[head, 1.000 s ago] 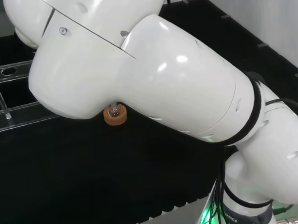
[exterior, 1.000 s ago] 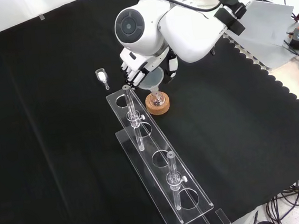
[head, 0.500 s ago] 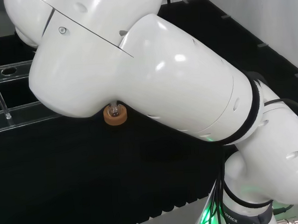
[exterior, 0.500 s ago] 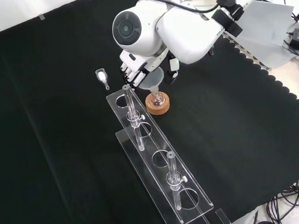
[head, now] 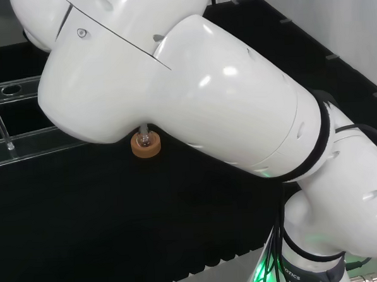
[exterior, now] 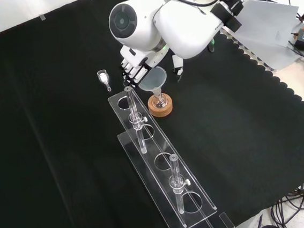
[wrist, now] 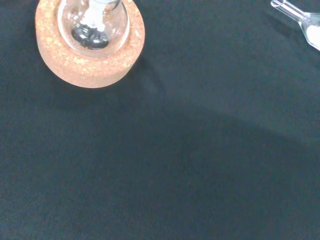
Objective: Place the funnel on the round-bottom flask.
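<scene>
Funnel [exterior: 154, 79] seated in the round-bottom flask [exterior: 159, 99] on its cork ring [exterior: 160, 106].
The hand's [exterior: 131, 67] fingers are open; we judge a brush on withdrawal could tip the funnel.

Hand [exterior: 131, 67] (mostly behind arm link [exterior: 148, 22])

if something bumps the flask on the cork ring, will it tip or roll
Probably not roll: the flask has its round belly sunk in the cork ring. It may tip, since the funnel stands above its neck. Clear glass, likely fragile.
</scene>
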Controlling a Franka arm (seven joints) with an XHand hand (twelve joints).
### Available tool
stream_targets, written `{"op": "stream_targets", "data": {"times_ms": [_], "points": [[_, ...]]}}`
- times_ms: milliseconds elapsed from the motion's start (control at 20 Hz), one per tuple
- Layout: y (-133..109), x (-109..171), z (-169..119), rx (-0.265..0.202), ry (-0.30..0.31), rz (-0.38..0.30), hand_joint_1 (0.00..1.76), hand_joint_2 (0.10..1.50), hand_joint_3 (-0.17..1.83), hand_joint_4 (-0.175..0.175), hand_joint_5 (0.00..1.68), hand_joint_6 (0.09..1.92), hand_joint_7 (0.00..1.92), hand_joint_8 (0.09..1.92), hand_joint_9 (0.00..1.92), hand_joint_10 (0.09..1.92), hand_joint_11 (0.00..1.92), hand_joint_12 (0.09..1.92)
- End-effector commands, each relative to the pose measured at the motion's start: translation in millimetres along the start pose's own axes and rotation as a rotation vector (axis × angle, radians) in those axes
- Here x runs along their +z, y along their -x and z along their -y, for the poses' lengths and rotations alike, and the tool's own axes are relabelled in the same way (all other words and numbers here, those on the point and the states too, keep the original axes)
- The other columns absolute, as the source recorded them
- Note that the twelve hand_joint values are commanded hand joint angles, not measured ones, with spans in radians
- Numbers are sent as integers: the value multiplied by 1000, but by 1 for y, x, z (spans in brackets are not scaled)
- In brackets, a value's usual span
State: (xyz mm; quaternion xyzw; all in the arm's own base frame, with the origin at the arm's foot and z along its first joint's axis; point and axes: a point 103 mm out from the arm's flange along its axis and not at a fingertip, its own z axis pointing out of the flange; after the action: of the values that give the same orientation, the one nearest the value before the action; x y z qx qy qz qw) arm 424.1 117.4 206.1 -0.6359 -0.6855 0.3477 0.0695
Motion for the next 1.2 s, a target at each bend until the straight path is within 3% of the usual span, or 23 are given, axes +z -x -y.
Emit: {"op": "stream_targets", "data": {"times_ms": [50,250,400,600,900,1200], "points": [[12,-3,20,4,45,-39,560,629,395,-51,43,87,0,87,4,820,51,1465],[16,-12,33,9,104,-50,518,629,361,-50,17,87,0,87,0,810,40,1472],[20,-19,41,32,111,-61,505,633,343,-52,21,87,20,87,10,829,45,1477],[50,-20,54,51,140,-128,495,657,296,-54,33,87,34,139,38,843,59,1474],[79,-30,63,54,175,-167,514,698,254,-68,99,87,125,574,353,722,186,1420],[109,-42,66,74,200,-236,538,710,258,-69,127,87,148,645,387,710,216,1418]]}}
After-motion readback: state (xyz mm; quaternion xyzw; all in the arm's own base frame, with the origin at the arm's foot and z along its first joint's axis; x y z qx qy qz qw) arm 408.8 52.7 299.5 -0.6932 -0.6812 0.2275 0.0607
